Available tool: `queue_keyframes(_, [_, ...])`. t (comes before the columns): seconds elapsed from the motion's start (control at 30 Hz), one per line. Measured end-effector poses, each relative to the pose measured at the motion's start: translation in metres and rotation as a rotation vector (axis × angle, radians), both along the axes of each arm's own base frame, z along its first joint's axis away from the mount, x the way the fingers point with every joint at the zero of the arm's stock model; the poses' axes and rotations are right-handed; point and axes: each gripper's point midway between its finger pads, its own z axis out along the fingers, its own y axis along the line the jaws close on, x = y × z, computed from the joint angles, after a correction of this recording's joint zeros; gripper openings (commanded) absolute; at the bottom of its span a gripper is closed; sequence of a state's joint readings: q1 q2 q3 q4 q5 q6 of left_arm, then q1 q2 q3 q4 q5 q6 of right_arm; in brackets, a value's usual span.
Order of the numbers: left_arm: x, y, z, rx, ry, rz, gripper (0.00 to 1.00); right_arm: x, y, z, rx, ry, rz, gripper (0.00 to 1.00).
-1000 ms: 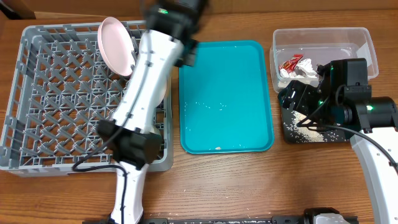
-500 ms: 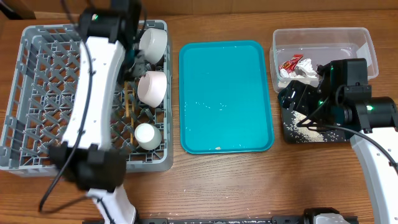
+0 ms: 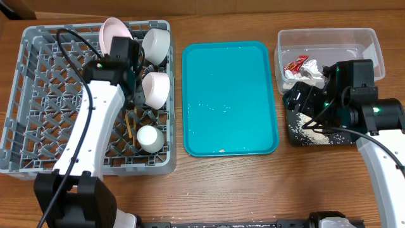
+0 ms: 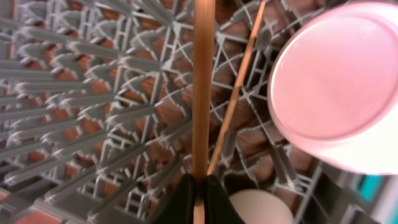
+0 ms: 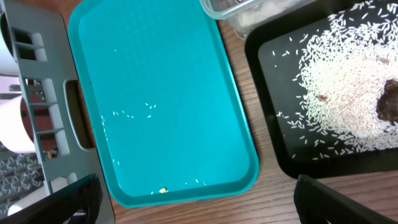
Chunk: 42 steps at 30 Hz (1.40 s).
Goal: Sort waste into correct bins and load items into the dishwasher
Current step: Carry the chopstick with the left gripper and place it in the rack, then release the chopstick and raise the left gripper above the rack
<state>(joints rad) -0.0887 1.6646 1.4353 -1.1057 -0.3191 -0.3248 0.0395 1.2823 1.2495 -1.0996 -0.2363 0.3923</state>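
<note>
My left claw (image 4: 199, 182) is clamped tight on one thin wooden chopstick (image 4: 201, 93) over the large grey plastic lattice dish rack (image 4: 74, 124). The second chopstick (image 4: 241, 87) rests slanted on the lattice. My right claw (image 5: 194, 196) stands wide and empty above the shallow black rectangular tray (image 5: 264, 93).

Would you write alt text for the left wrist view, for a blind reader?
The left gripper pinches a wooden chopstick over the grey dish rack; a second chopstick slants beside it, a pale pink bowl at right.

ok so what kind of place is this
Probably a lab bench staging kitchen cleanup: wooden table, grey dish rack standing in for a dishwasher, teal tray.
</note>
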Motion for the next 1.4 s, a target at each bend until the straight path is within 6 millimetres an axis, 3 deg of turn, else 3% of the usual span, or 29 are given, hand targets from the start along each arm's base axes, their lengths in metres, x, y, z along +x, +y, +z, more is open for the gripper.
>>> queue_keyframes(0.27, [0.006,0.016,-0.028,0.032,0.004,-0.084,0.04,0.000,0.000,0.000,0.000,0.000,0.001,1.00])
queue_keyframes(0.3, [0.006,0.017,-0.029,0.031,0.007,-0.091,0.09,0.000,0.000,0.000,0.000,0.000,0.000,1.00])
queue_keyframes(0.4, [0.007,0.017,-0.030,0.031,0.015,-0.122,0.43,0.000,0.000,0.000,0.000,0.000,0.000,1.00])
queue_keyframes(0.5, [0.007,0.015,-0.031,0.023,0.019,-0.139,0.62,0.000,0.000,0.000,0.000,0.000,0.000,1.00])
queue_keyframes(0.8, [-0.005,0.003,-0.031,-0.054,0.069,-0.157,0.63,0.000,0.000,0.000,0.000,0.000,0.001,1.00])
queue_keyframes(0.9, [-0.002,-0.004,-0.008,-0.092,0.061,-0.160,0.70,0.000,0.000,0.000,0.000,0.000,0.000,1.00])
queue_keyframes(1.03, [0.008,-0.015,0.047,-0.150,-0.036,-0.173,1.00,0.000,0.000,0.000,0.000,0.000,0.000,1.00])
queue_keyframes(1.23, [0.000,-0.038,0.120,-0.271,-0.225,-0.226,1.00,0.000,0.000,0.000,0.000,0.000,0.000,1.00])
queue_keyframes(1.4, [-0.006,-0.049,0.134,-0.326,-0.261,-0.256,1.00,0.000,0.000,0.000,0.000,0.000,0.000,1.00])
